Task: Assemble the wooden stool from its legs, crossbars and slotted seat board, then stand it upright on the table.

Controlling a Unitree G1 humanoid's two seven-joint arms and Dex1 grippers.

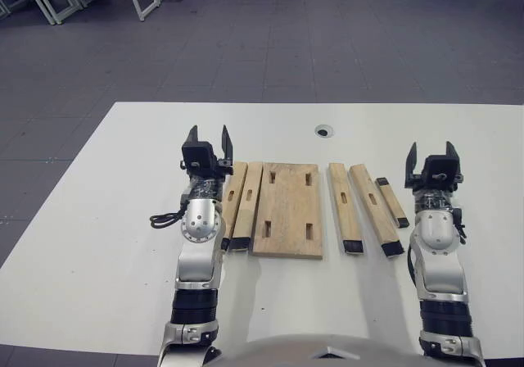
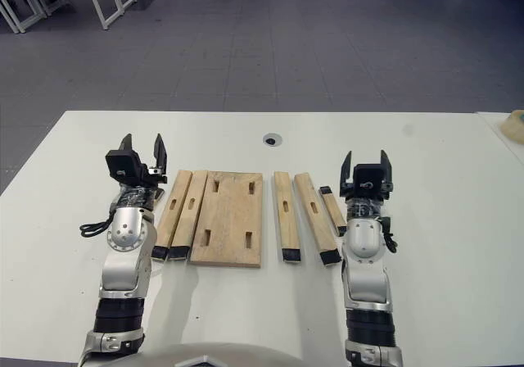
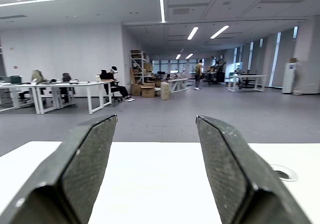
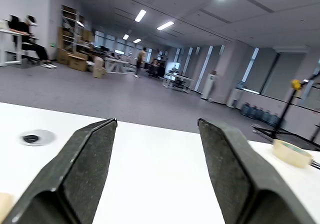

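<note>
**A:** Where did the parts lie, and what did the hands have?

**B:** Nothing was joined. The seat board (image 1: 286, 210) lay flat at mid-frame on the table (image 1: 98, 219). The left legs (image 1: 247, 203) lay side by side against each other just left of it. The right legs (image 1: 344, 207) lay a little apart to its right, with a short crossbar (image 1: 392, 201) beyond them. The left gripper (image 1: 210, 133) and the right gripper (image 1: 431, 150) were both spread wide and held nothing.

**A:** What worried you?

**B:** Mostly crowding. The left arm lay right alongside the outer left leg, so I judged a sideways swing would shove both legs into the board. The pieces were thin and flat, so the fingers might skid over one or pinch two together. The right gripper sat near the crossbar and could knock it askew. A black cable (image 1: 164, 218) looped out at the left wrist, and I thought it might snag a lifted leg.

**A:** And room to work?

**B:** There was plenty above the parts in the frame, bare white up to the far edge except for a cable hole (image 1: 324, 129). The left third was open too. The near edge at the bottom was closer, so a piece dragged that way risked sliding off.
</note>
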